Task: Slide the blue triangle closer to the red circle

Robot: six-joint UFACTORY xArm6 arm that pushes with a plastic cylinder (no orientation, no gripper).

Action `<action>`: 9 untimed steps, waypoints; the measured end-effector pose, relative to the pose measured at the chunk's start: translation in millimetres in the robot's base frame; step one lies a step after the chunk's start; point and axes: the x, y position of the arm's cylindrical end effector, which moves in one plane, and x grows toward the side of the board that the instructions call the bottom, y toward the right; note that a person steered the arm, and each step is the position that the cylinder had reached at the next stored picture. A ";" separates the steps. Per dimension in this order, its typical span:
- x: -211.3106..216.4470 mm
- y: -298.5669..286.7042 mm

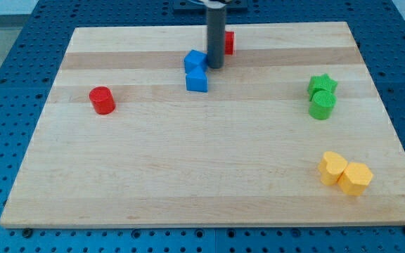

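Two blue blocks sit touching near the view's top centre: an upper one (195,60) and a lower one (197,81); I cannot tell which is the triangle. The red circle (103,100) stands at the view's left, well apart from them. My tip (216,67) is down on the board just right of the upper blue block, close to or touching it. The rod partly hides another red block (228,42) behind it at the view's top.
A green star (323,85) and a green round block (322,105) touch at the view's right. Two yellow blocks (332,168) (355,178) touch at the bottom right. The wooden board (209,176) lies on a blue perforated table.
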 end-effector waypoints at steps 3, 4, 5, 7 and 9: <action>0.0 -104.4; -0.1 -104.5; -0.2 -23.7; 7.6 63.3; 29.2 37.3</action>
